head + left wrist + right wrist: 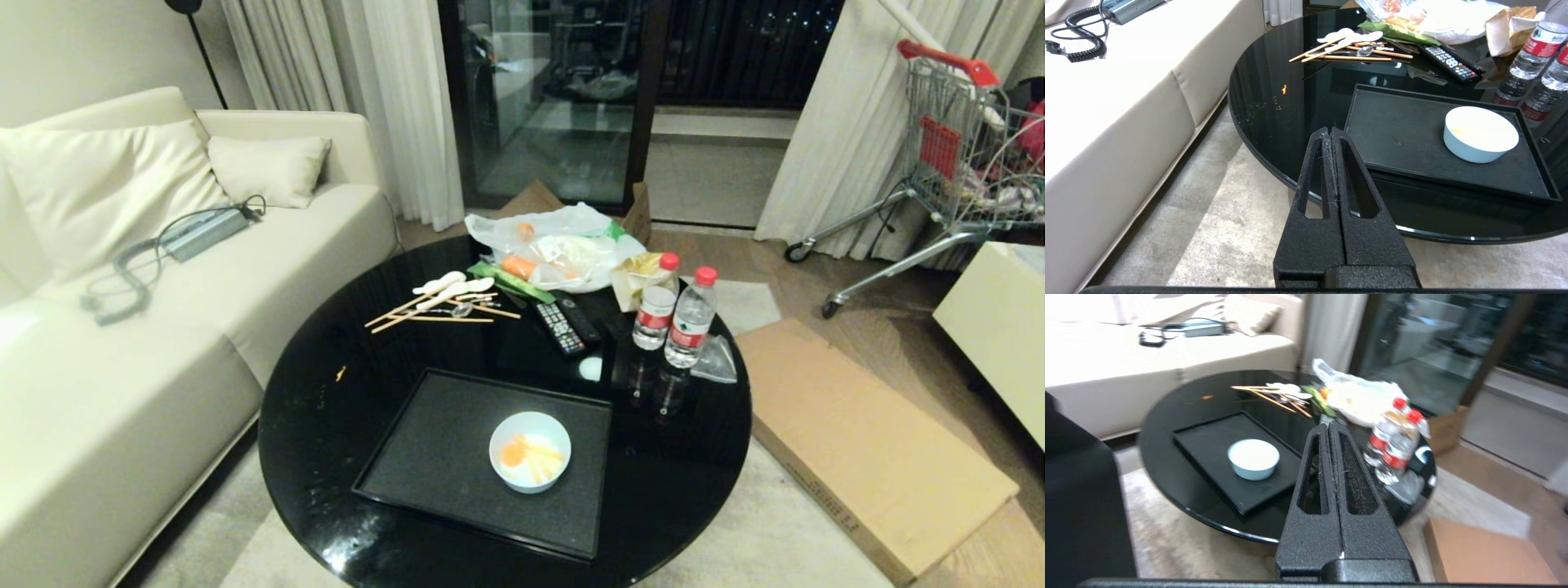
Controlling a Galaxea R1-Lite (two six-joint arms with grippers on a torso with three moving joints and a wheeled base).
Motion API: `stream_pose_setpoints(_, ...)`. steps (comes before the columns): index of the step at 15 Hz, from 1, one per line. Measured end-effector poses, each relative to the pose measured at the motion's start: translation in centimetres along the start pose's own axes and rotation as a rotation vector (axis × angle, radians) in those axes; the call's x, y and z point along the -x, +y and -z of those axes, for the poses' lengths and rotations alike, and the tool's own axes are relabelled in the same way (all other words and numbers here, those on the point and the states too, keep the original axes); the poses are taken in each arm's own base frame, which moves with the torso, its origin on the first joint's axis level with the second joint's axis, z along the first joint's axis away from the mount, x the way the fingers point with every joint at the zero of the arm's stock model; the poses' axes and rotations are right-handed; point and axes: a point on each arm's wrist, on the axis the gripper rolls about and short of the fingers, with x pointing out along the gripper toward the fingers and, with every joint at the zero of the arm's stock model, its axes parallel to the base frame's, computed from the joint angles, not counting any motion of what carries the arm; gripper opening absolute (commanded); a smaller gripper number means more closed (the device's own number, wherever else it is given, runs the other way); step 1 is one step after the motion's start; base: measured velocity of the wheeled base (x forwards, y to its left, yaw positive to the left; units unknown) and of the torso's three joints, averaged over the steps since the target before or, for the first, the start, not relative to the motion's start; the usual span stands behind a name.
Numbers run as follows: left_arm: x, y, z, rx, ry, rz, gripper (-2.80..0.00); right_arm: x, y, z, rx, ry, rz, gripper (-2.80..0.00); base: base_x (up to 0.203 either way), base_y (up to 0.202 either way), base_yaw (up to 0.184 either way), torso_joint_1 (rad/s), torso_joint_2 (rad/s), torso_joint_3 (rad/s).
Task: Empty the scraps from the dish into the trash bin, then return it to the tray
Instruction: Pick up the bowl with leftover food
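Observation:
The dish (530, 451), a small white bowl, sits on the right half of the black tray (433, 457) on a round black table. The scraps (526, 456), an orange slice and yellow strips, lie inside it. The trash bin is out of view. Neither arm shows in the head view. My left gripper (1329, 130) is shut and empty, off the table's near-left edge, with the dish (1480, 134) and tray (1404, 134) ahead of it. My right gripper (1328, 425) is shut and empty, off the table's near-right edge, with the dish (1253, 458) on the tray (1208, 445) beyond it.
Behind the tray lie chopsticks and spoons (445, 300), remotes (565, 323), a plastic bag of food (559, 245) and two water bottles (676, 314). A cream sofa (122, 327) stands left, flat cardboard (865, 441) lies on the floor right, and a shopping cart (955, 147) stands far right.

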Motion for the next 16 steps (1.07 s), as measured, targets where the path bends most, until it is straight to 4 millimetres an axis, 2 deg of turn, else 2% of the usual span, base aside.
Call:
stream_pose_setpoints(3, 0.0, 0.0, 0.0, 0.0, 0.0, 0.0, -2.8, -1.7, -1.3, -2.5, 0.002, 0.019, -0.028, -2.8, 0.0, 0.0, 0.0, 0.0, 0.0, 0.0)
stream_pose_setpoints(7, 0.0, 0.0, 0.0, 0.0, 0.0, 0.001, -2.8, -5.2, -3.6, -5.1, 0.016, 0.042, -0.105, -2.8, 0.0, 0.0, 0.0, 0.0, 0.0, 0.0)
stream_pose_setpoints(12, 0.0, 0.0, 0.0, 0.0, 0.0, 0.0, -2.8, -10.8, -6.5, -5.8, -0.044, 0.127, -0.287, -2.8, 0.0, 0.0, 0.0, 0.0, 0.0, 0.0)
stream_pose_setpoints(16, 0.0, 0.0, 0.0, 0.0, 0.0, 0.0, -2.8, -17.1, -8.0, -5.5, -0.128, 0.209, -0.433, -2.8, 0.0, 0.0, 0.0, 0.0, 0.0, 0.0)
